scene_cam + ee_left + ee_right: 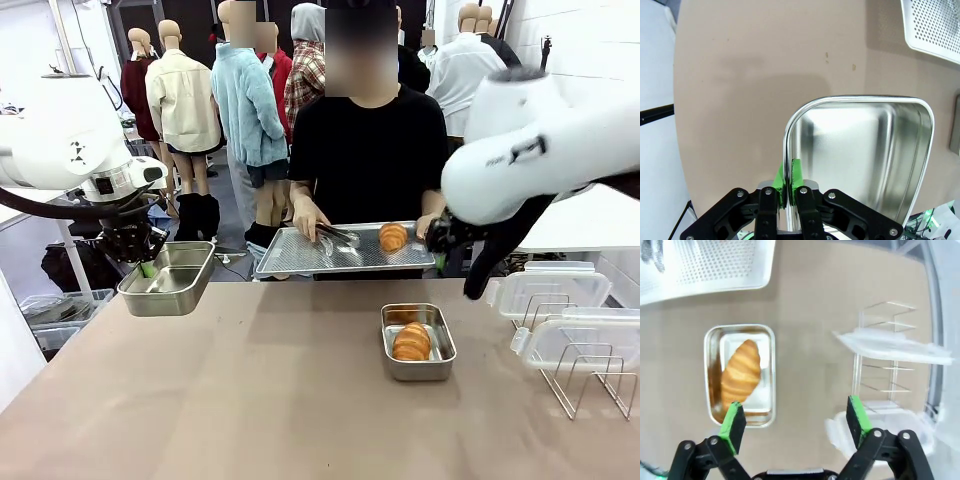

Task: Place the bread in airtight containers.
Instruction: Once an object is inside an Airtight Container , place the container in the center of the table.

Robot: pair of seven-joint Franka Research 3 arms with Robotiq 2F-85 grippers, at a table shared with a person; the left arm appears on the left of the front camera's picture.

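While the left fingers (796, 170) pinch the empty pan (860, 98) by its rim at the left of the bench (250, 400) and the right fingers (733, 422) hang spread, holding nothing, the loose croissant (392, 237) lies on the far tray (300, 255), nearer the right arm (540, 150), well apart from the empty pan.

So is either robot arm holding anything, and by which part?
The left jaws grip the empty pan by its rim. The right jaws are open, holding nothing.
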